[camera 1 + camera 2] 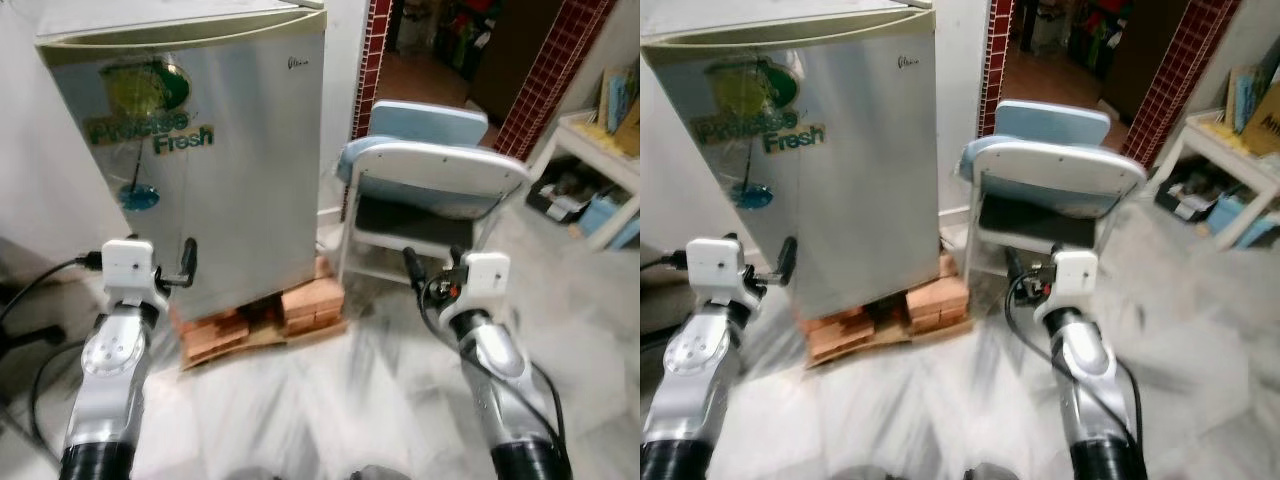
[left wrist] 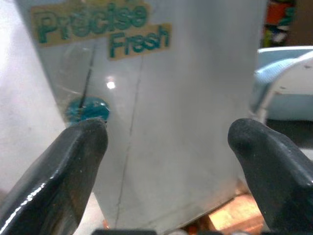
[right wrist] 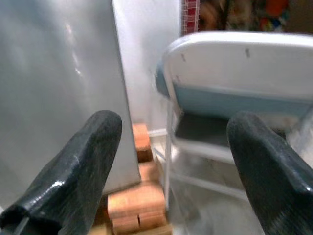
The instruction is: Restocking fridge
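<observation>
A small silver fridge (image 1: pixel 215 150) with a "Precise Fresh" sticker stands ahead on the left, its door shut. It rests on a low stack of bricks (image 1: pixel 262 318). My left gripper (image 1: pixel 176 266) is raised close in front of the lower part of the fridge door, open and holding nothing. In the left wrist view its two black fingers (image 2: pixel 63 166) stand wide apart with the door between them. My right gripper (image 1: pixel 433 264) is raised further right, in front of the folding chairs, also open and empty.
Two blue-and-white folding chairs (image 1: pixel 432 172) stand right of the fridge. A white shelf unit (image 1: pixel 598 185) with books and boxes stands at the far right. A red-tiled doorway (image 1: pixel 378 40) opens behind. Black cables (image 1: pixel 35 285) lie at the left. The marble floor is blurred.
</observation>
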{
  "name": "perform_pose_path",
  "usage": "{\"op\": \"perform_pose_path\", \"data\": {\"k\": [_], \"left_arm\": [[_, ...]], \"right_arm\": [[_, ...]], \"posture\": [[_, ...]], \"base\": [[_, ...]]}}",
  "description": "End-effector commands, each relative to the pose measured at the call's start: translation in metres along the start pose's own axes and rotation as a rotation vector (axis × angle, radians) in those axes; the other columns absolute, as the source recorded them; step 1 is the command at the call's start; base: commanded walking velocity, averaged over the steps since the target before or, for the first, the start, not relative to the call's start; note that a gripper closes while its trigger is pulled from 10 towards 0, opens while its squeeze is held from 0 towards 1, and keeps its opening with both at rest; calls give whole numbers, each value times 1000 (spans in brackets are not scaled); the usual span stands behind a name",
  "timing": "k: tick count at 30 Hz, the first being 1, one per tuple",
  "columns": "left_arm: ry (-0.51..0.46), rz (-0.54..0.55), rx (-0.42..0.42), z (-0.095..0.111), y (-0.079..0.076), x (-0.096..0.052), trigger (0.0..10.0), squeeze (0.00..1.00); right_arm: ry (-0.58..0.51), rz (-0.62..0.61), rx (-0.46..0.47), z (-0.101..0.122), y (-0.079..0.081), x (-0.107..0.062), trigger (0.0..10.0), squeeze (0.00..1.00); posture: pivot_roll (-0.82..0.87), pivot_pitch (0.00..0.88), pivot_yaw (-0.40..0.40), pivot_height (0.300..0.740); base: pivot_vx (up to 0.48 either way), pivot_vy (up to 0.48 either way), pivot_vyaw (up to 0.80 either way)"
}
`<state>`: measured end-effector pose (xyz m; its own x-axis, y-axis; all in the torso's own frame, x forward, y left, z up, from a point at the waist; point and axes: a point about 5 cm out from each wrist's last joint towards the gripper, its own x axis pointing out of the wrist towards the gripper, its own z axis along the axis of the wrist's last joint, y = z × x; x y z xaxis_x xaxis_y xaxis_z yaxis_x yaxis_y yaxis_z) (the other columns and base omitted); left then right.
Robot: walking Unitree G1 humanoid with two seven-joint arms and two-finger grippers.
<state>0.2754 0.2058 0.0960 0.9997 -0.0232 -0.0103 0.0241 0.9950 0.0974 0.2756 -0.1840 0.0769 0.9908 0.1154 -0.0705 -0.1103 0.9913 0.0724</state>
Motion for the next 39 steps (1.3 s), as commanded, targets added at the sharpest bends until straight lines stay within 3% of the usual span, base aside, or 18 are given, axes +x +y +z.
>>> {"op": "perform_pose_path", "data": {"k": [1,6,12,39], "left_arm": [[-5,8,28,2,5,0,10000,0],[-3,-5,26,1,2,-1,10000,0],[4,-5,21,0,3,-2,10000,0],[1,-10,21,-1,1,-2,10000,0]], "right_arm": [[-18,10,26,4,6,2,10000,0],[-14,-9,-31,5,4,2,10000,0],[-36,-37,8,9,-3,3,10000,0],[-53,-59,-9,12,-4,3,10000,0]], "posture": [[4,0,-12,740],[6,0,-13,740],[8,0,-12,740],[6,0,-9,740]], "base": [[0,480,0],[0,480,0],[0,480,0],[0,476,-785]]}}
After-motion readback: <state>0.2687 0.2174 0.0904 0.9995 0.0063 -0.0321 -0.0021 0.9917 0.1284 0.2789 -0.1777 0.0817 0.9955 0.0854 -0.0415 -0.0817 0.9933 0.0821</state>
